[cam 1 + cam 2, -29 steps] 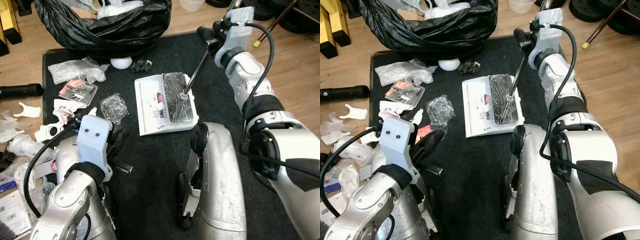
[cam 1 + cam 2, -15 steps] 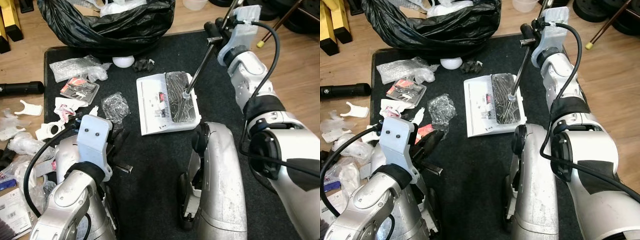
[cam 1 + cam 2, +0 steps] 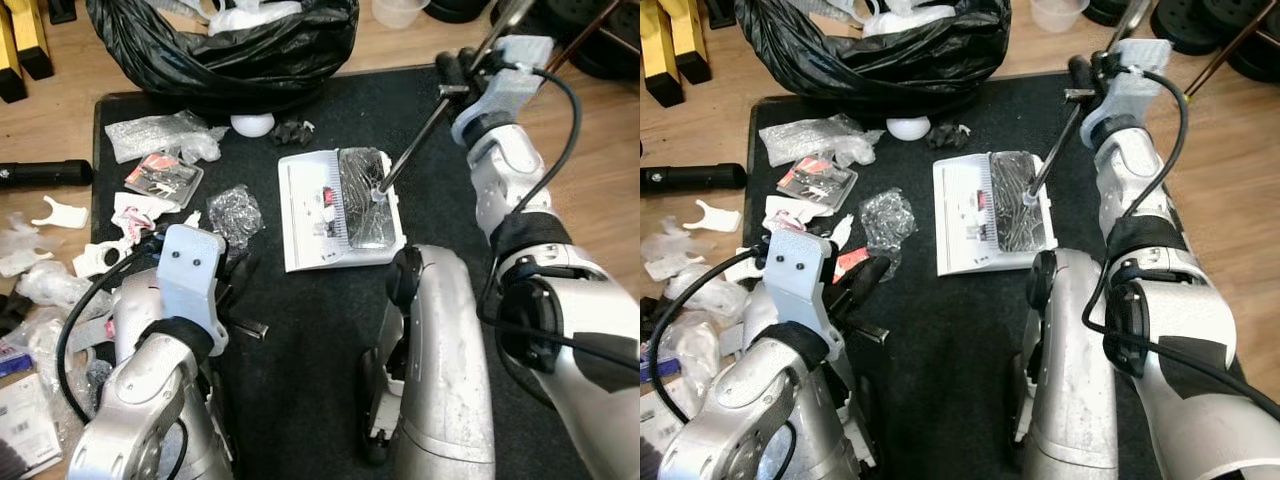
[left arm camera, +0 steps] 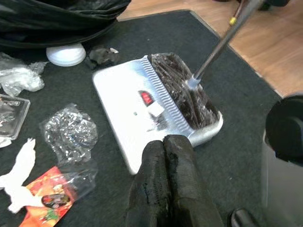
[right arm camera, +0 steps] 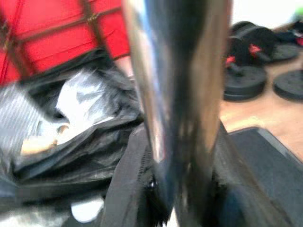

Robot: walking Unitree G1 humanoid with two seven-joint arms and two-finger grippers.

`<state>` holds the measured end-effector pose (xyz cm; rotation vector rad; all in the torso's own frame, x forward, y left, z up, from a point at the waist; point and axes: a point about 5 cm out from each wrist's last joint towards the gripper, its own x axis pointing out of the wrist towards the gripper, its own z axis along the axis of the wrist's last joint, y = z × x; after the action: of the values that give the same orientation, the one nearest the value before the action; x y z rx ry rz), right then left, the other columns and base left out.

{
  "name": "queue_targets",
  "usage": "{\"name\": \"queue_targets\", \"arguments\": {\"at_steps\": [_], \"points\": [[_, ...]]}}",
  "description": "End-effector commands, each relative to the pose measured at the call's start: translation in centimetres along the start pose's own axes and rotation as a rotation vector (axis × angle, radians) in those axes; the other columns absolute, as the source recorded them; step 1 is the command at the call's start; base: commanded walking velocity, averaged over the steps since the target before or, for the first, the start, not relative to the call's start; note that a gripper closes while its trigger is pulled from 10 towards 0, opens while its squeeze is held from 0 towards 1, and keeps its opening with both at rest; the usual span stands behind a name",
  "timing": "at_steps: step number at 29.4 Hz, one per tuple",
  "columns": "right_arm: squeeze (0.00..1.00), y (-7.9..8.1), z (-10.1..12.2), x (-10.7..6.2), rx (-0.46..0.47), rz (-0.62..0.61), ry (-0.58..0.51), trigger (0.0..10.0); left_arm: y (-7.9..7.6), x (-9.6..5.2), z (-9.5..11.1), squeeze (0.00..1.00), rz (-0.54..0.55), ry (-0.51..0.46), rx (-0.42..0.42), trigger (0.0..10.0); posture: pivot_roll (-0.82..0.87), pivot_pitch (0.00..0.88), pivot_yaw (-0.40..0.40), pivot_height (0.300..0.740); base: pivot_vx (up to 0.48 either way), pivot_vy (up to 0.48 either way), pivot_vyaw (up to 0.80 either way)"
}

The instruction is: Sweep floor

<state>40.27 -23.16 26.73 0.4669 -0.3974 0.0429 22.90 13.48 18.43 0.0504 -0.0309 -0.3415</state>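
Light brown wooden plank floor (image 3: 40,120), dark grey rectangular carpet mat (image 3: 300,330) laid over it, black round weight plates (image 3: 1205,25) on the floor at the far right, red metal-framed panel (image 5: 52,28) behind, even indoor light.

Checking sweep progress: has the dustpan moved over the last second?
No. The dustpan sits where it did relative to the white ball; only the camera shifted.

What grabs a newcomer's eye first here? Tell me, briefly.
The white dustpan lying on the dark mat, with the broom resting in it, its metal handle gripped by the right claw. Behind it gapes a black trash bag; wrappers litter the mat's left side.
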Motion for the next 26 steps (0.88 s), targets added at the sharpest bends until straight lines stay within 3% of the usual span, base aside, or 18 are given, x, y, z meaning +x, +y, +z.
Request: {"name": "queue_targets", "arguments": {"at_steps": [1,6,10,18,22,26], "points": [[0.00,-0.9,1.4,-0.5,0.271,-0.016,-0.103,10.0,-0.3,0.4,-1.0,0.00,0.004,0.025,-0.010,10.0,-0.09,0.300,-0.117,0.339,0.000,0.000,0.00],[0.00,-1.1,2.4,-0.7,0.303,-0.009,-0.143,10.0,-0.4,0.8,-1.1,0.00,0.001,0.023,-0.012,10.0,-0.10,0.283,-0.118,0.344,0.000,0.000,0.00],[0.00,-1.0,4.6,-1.5,0.285,0.037,-0.190,10.0,-0.6,2.1,-1.4,0.00,-0.011,0.006,-0.016,10.0,-0.13,0.229,-0.117,0.359,0.000,0.000,0.00],[0.00,-0.8,5.2,-2.2,0.266,0.071,-0.179,10.0,-0.9,3.8,-1.3,0.00,-0.026,-0.032,-0.006,10.0,-0.15,0.180,-0.123,0.384,0.000,0.000,0.00],[0.00,-0.5,5.9,-2.7,0.262,0.092,-0.160,10.0,-0.6,5.5,-1.2,0.00,-0.022,-0.053,0.002,10.0,-0.18,0.138,-0.130,0.404,0.000,0.000,0.00],[0.00,-0.2,6.4,-2.9,0.247,0.090,-0.163,10.0,-0.2,6.2,-1.0,0.00,-0.005,-0.074,0.015,10.0,-0.18,0.128,-0.131,0.419,0.000,0.000,0.00]]}}
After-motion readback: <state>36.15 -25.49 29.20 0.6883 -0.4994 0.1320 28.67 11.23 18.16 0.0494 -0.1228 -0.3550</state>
